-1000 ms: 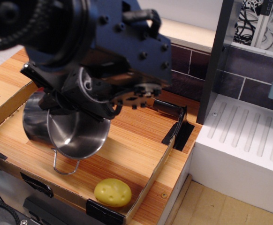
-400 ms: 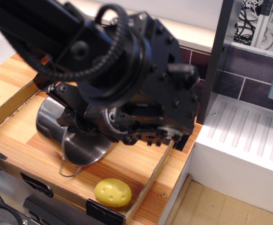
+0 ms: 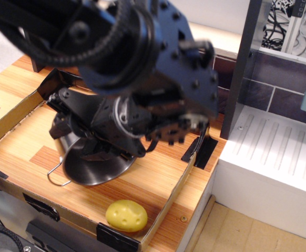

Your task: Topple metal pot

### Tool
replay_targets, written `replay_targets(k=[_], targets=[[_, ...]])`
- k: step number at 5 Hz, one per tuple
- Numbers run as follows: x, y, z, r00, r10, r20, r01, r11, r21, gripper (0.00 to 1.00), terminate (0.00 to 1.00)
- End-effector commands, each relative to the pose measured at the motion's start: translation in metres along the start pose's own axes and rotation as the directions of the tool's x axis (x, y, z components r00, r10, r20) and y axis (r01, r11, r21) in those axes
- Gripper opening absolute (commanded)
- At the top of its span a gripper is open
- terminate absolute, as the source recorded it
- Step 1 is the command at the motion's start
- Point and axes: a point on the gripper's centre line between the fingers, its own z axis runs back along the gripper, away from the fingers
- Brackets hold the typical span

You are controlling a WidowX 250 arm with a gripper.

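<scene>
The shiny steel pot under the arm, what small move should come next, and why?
Probably keep moving the shiny stainless-steel pot, toward the back right, before lifting the gripper clear. The pot already looks tipped, its opening facing the camera and a wire handle on the wood floor, while the arm hides whether anything holds it.

Black robot arm filling the upper left and centre of the frame

The robot arm (image 3: 126,68) is matt black throughout, built of blocky, rounded housings studded with small dark screw heads; a ribbed black corrugated cable loops across its top, a short curved black handle-like bar sits at its upper right, a round silvery-grey joint shows low in the middle, and a toothed, gear-like black edge runs along its lower right side
</scene>
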Motion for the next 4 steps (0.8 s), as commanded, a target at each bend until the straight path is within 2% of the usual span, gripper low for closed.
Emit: replay_targets(k=[1, 2, 3, 4], targets=[[0.007, 0.018, 0.021, 0.995, 0.076, -0.062, -0.081, 0.993, -0.082, 1.0, 0.0], [0.017, 0.059, 0.05, 0.982, 0.003, -0.19, -0.06, 0.954, -0.295, 1.0, 0.0], [0.023, 0.097, 0.069, 0.972, -0.025, -0.233, -0.087, 0.883, -0.46, 1.0, 0.0], [0.033, 0.135, 0.075, 0.961, -0.047, -0.274, -0.139, 0.773, -0.619, 1.0, 0.0]])
